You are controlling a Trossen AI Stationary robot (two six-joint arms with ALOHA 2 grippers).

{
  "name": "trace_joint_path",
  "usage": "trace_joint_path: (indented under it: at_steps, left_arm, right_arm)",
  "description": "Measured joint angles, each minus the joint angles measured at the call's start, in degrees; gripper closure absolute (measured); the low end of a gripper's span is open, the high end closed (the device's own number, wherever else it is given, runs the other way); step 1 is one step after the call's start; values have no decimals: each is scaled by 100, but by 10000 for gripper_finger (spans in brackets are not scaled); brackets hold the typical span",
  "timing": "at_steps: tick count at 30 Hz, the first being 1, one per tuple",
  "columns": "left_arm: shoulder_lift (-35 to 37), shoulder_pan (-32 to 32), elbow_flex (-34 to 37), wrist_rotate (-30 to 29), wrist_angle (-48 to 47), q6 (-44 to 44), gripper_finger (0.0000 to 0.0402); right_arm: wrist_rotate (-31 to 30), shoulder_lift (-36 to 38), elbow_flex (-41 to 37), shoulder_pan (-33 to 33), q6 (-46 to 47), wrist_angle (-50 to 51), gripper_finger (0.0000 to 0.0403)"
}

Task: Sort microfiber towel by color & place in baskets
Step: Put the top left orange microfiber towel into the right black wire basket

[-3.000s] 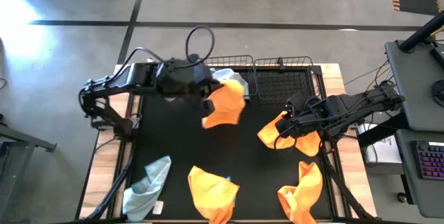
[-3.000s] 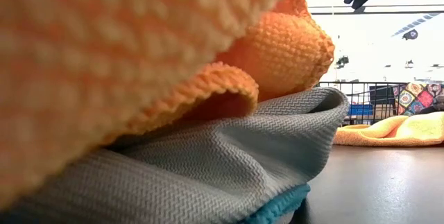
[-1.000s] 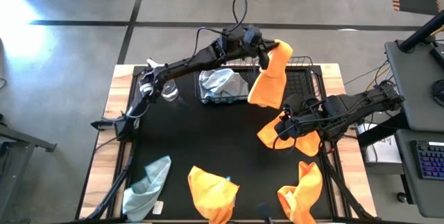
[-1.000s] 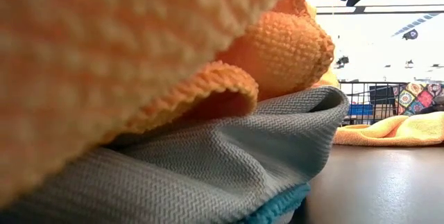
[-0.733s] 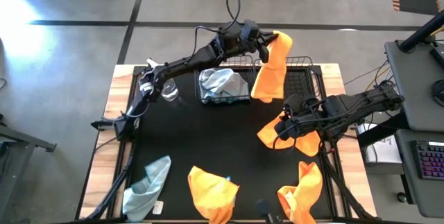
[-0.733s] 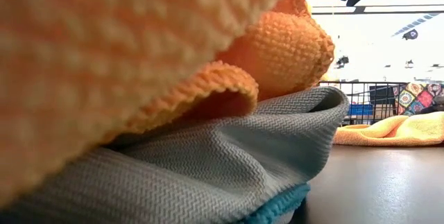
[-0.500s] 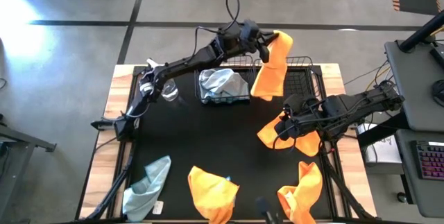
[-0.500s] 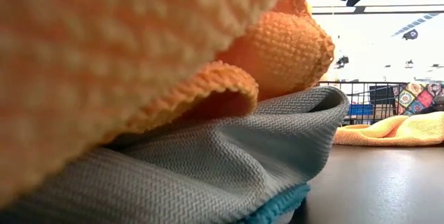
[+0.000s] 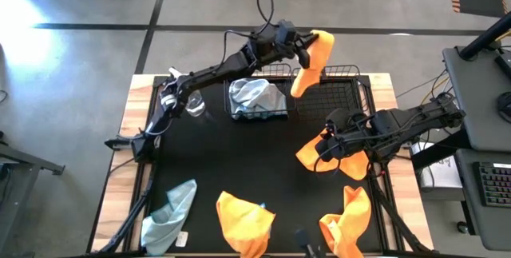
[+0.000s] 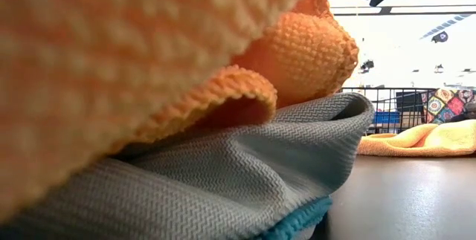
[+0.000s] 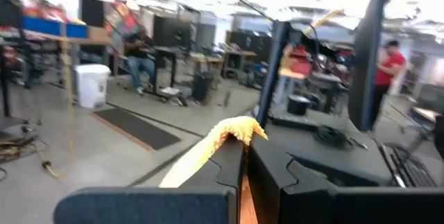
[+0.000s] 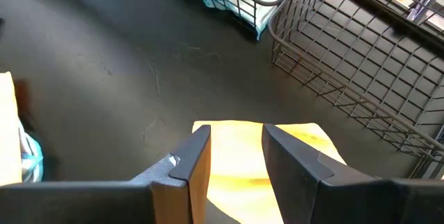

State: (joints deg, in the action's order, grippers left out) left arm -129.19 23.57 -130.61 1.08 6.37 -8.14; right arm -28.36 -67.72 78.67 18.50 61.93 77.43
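My left gripper is shut on an orange towel, high over the far right wire basket. The far left basket holds a blue-grey towel. My right gripper hovers open above another orange towel that lies on the black mat; in the right wrist view that towel shows between and below the fingers. Two more orange towels and a blue-grey towel lie along the near edge. My left gripper pinches a bunched part of the orange towel between its two fingers; a tuft sticks out past the fingertips. The fingers reach out about level toward the table's far right. The rest of the towel hangs slack below, clear of the basket.
A clear spray bottle stands at the far left beside the left basket. In the low view a heap of orange and grey cloth fills most of the picture. The mat's middle is bare.
My left gripper has tipped upward in place, still shut. The orange towel's hanging end has swung toward the far edge, so from above the towel shows shorter than a second ago.
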Motion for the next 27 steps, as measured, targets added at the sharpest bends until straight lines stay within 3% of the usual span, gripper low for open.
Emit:
trace_joint_path:
  at_steps: [5, 17, 27]
  left_arm:
    - [0, -30, 0, 442, -468, -202, 401]
    - [0, -114, 0, 451, -1716, -442, 402]
    - [0, -230, 1, 456, -1955, -442, 401]
  right_arm:
    - [-2, 0, 0, 0, -2, 0, 280]
    - [-13, 0, 0, 0, -41, 0, 280]
    - [-13, 0, 1, 0, -46, 0, 280]
